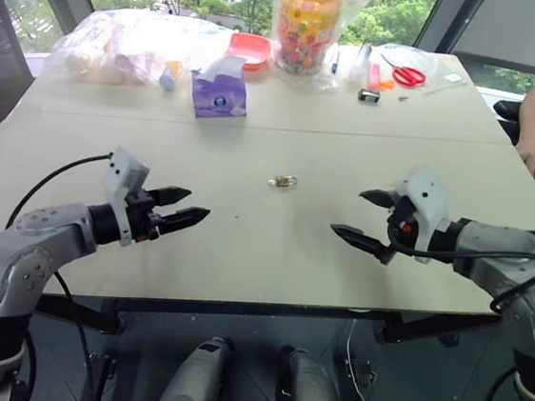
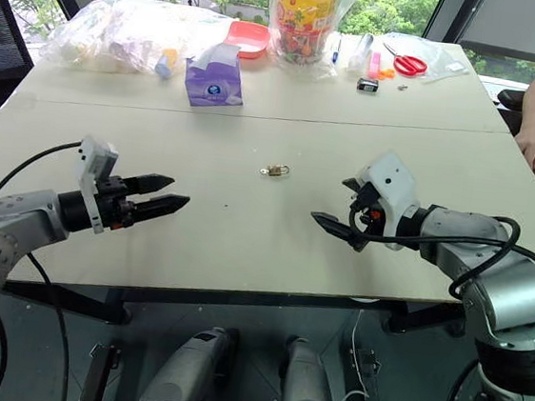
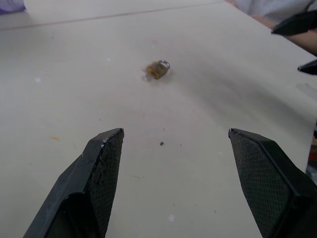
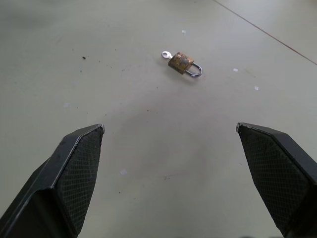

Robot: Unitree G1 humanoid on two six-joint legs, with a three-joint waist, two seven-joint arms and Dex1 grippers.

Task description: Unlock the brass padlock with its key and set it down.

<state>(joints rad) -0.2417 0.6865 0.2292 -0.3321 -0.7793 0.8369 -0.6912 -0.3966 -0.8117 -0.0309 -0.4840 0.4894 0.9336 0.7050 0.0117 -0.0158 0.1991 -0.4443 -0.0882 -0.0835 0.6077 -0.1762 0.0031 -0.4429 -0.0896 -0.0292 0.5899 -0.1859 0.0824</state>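
Surface [image 1: 244, 246]: pale, wide, joined panels. Far edge holds clear plastic bags [image 1: 131, 43], a jar of coloured sweets [image 1: 308, 23], a purple tissue pack [image 1: 218, 95] and red-handled scissors [image 1: 410, 76]. Left gripper [image 1: 190, 207]: fingers released, parted, nothing between them. Right gripper [image 1: 362, 215]: fingers spread wide, likewise bare. Brass padlock [image 1: 284, 180]: lying flat mid-surface, between both grippers, apart from each; key [image 4: 165, 54] in its base.

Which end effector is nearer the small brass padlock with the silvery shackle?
Right, slightly. The right end effector hovers open beside the brass padlock; the left end effector hovers open a bit farther off on the other side.
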